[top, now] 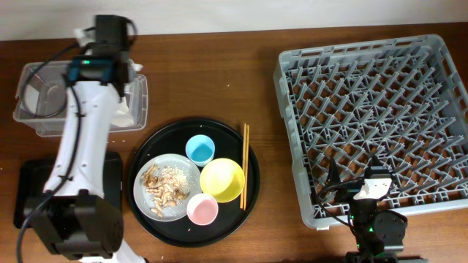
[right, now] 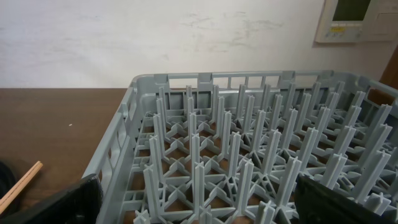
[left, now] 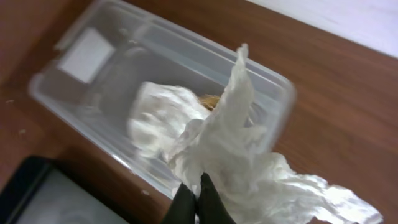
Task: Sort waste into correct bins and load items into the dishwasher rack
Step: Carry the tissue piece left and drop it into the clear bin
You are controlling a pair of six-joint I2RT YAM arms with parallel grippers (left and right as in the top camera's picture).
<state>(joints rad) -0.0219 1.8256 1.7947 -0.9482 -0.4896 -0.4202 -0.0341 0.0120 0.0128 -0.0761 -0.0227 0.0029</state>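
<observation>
Sorting looks barely begun. The left claw (left: 198, 188) is pinched tight on the crumpled white napkin (left: 249, 155), which hangs over the near wall of the clear box (left: 180, 40) and is not yet let go. More white paper (left: 158, 118) and a sliver of gold-brown (left: 211, 99), likely the wrapper, lie inside the box; whether that paper belongs to the same napkin I cannot tell. Food scraps (top: 164, 186) sit on the grey plate (top: 142, 199), and the flat black tray (top: 25, 183), half hidden under the left arm, shows nothing on the part in view. Loading is all to do: the dishwasher rack (top: 292, 73) holds no dish, while the blue bowl (top: 199, 149), yellow bowl (top: 221, 180), pink bowl (top: 202, 209), plate and chopsticks (top: 245, 164) all rest on the round black tray (top: 168, 137) on the bench. The right claw (right: 199, 199) gapes wide, holding nothing, at the rack's near edge.
</observation>
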